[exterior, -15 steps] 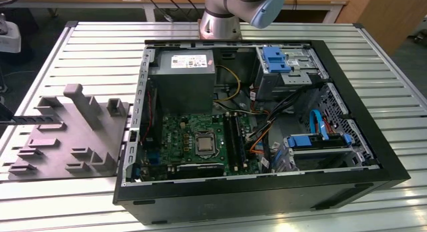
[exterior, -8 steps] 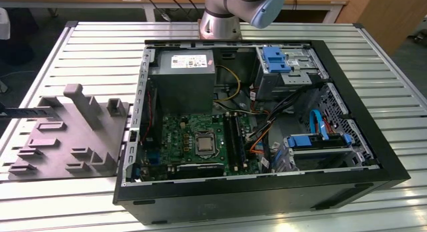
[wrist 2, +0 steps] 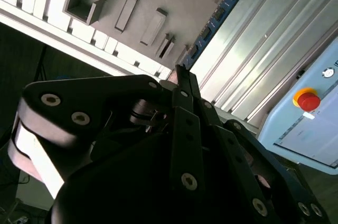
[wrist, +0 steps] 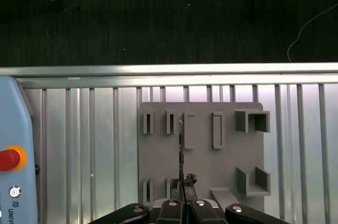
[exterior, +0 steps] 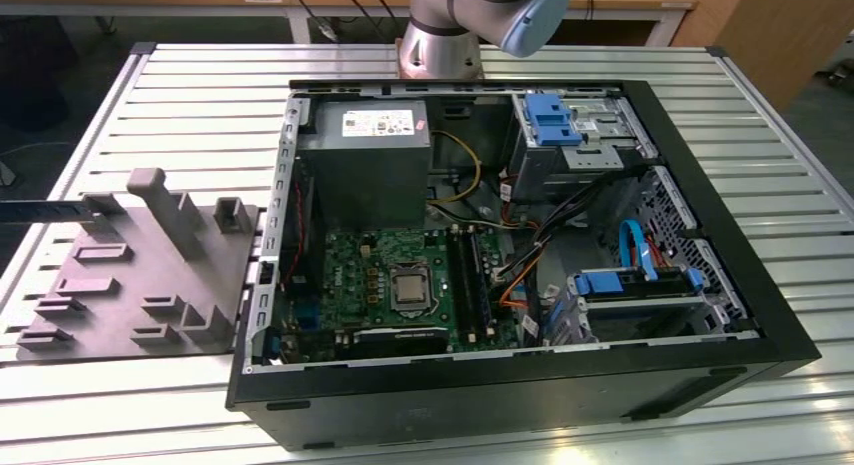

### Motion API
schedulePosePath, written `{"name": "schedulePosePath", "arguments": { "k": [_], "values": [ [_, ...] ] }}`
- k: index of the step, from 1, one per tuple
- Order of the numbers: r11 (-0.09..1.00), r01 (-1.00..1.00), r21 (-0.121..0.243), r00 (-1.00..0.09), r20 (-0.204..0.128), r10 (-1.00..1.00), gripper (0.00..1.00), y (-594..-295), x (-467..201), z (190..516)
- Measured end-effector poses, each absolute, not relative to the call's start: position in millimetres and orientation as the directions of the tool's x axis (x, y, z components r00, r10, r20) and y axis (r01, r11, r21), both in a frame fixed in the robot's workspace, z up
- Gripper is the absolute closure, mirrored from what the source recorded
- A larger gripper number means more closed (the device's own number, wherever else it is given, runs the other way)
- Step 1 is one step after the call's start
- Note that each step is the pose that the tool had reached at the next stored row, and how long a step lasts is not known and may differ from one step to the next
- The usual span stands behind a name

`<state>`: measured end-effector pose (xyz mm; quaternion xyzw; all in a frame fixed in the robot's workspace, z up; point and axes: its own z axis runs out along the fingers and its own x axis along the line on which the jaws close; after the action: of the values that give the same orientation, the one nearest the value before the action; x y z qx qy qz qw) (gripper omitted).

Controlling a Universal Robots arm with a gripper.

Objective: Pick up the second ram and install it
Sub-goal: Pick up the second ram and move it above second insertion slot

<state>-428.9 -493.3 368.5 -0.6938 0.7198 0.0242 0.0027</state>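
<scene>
Exterior view: the open PC case sits on the slatted table, with the grey fixture plate just beside it on the exterior view's left. A thin dark strip at that left edge ends over the plate's far corner. It reads as the second ram, not certain. The motherboard lies flat in the case, with long black sockets beside the CPU socket. Can't tell if any socket is filled.

Second wrist view: the gripper is closed to a thin slit and clamped on one end of the second ram. The blue-green board runs out from the tips, chips showing, over the plate edge and table slats. A red stop button sits on a pale box near the plate.

First wrist view: the view runs down the gripper. The second ram shows edge-on as a thin line over the fixture plate, between two of its slots. Can't tell if its far end clears the plate.

Judgement: the pick step is in hand and install has not begun; the stick is well apart from the case. The next move calls for a clean vertical clearance off the plate. The stick's long edge must then line up parallel and square to a socket. The grip is at one end only, so twist is the risk.
</scene>
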Motion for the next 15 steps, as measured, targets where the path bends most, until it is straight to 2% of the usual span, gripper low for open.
{"name": "schedulePosePath", "arguments": {
  "k": [15],
  "values": [
    [0.036,-0.999,0.031,-0.037,-0.038,-0.999,0.89,-493.3,-428.9,395.9]
  ]
}}
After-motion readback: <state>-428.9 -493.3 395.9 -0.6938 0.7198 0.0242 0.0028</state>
